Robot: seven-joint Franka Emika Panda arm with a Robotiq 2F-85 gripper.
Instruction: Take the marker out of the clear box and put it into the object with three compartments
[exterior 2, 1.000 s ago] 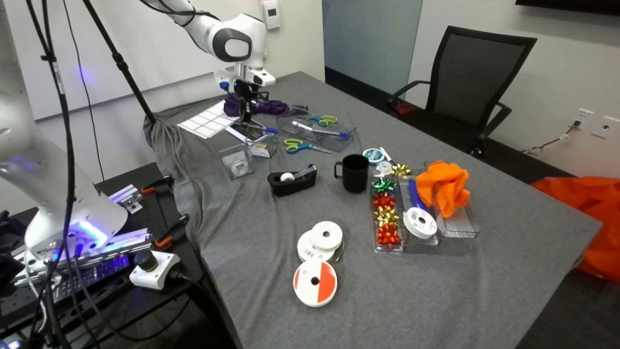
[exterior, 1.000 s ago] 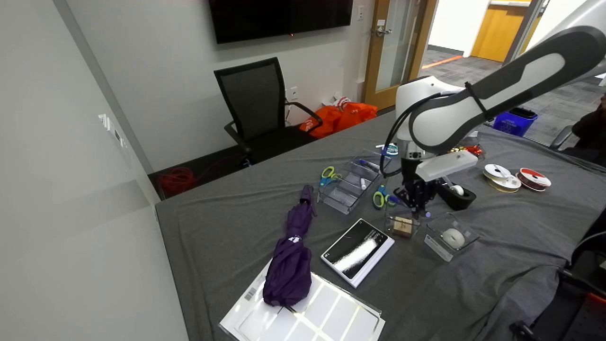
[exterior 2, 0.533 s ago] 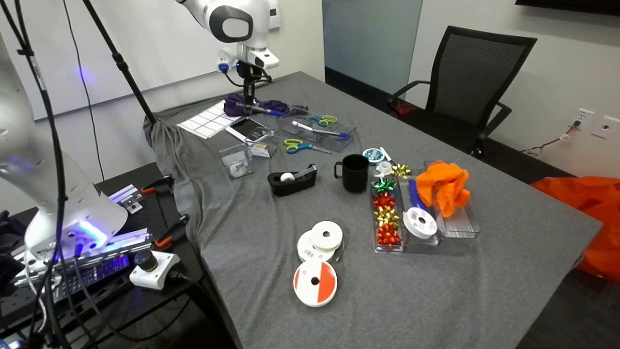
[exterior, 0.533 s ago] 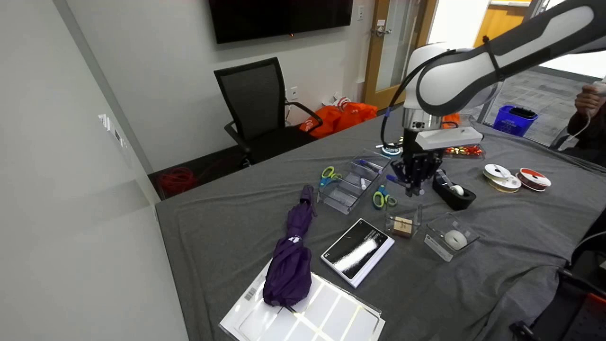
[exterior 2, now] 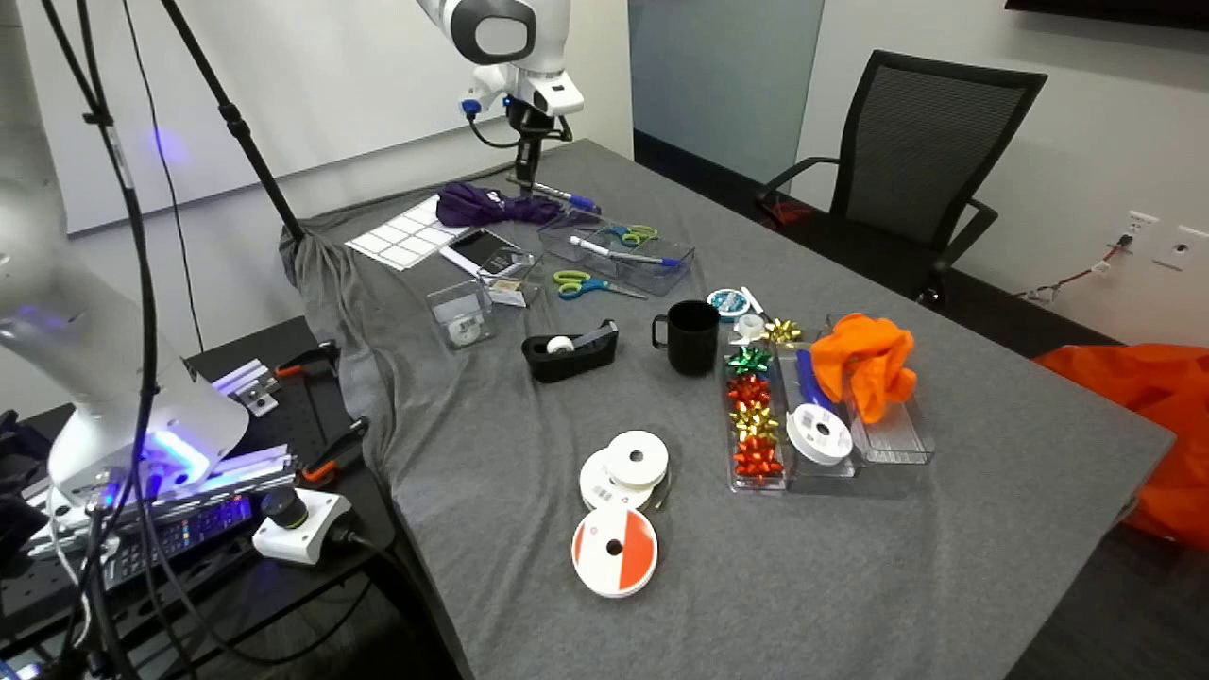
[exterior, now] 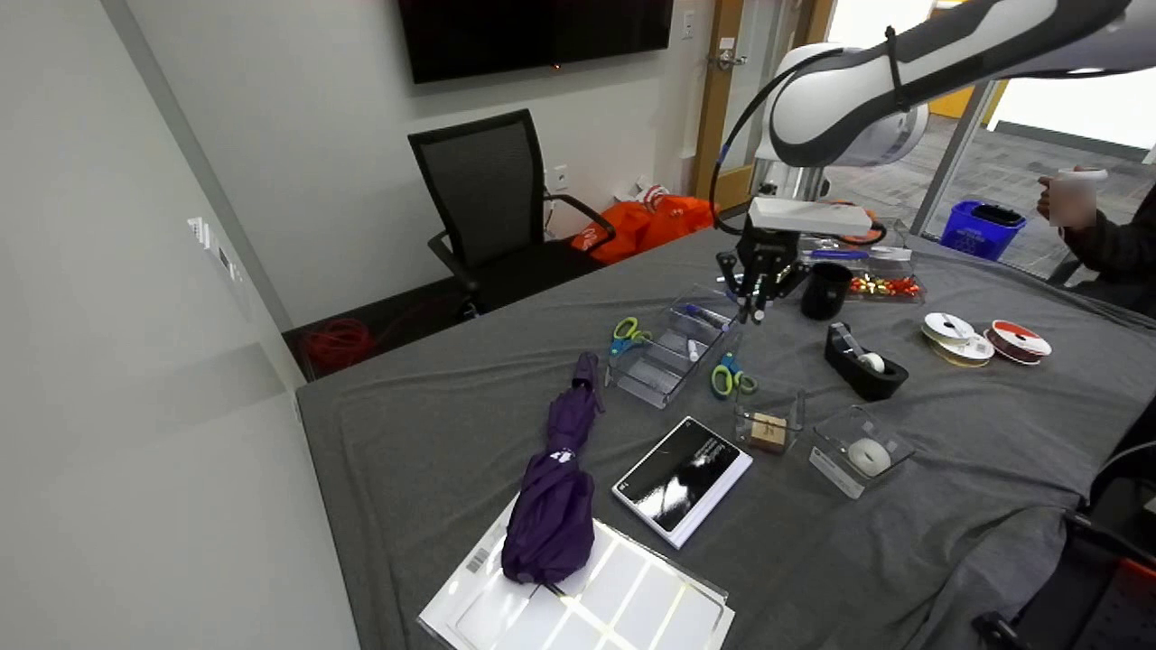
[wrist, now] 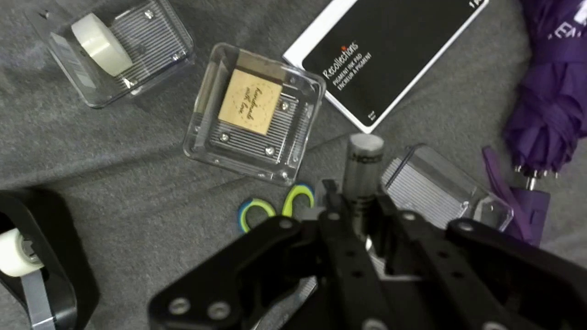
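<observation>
My gripper (exterior: 755, 310) is shut on a marker with a blue end (exterior 2: 578, 200) and holds it above the table. In the wrist view the marker's grey barrel (wrist: 364, 176) stands out between the fingertips (wrist: 360, 208). The small clear box (wrist: 254, 158) holds a wooden stamp and lies below and apart from the gripper; it also shows in an exterior view (exterior: 742, 431). The clear organiser (exterior 2: 893, 447), with a blue piece, orange cloth and white spool, stands far from the gripper. It is partly hidden behind the wrist in an exterior view (exterior: 896, 236).
A clear tray (exterior: 652, 372) with markers lies below the gripper, with scissors (exterior: 725, 375) beside it. A black mug (exterior 2: 692, 337), tape dispenser (exterior 2: 570, 353), second clear box with tape (exterior 2: 460, 314), ink pad (exterior: 679, 478), purple umbrella (exterior: 553, 487) and ribbon spools (exterior 2: 614, 552) stand around.
My gripper has risen from just above the stamp box with the marker in it. It has moved away from that box, past the scissors, toward the clear tray. The table objects have not moved.
</observation>
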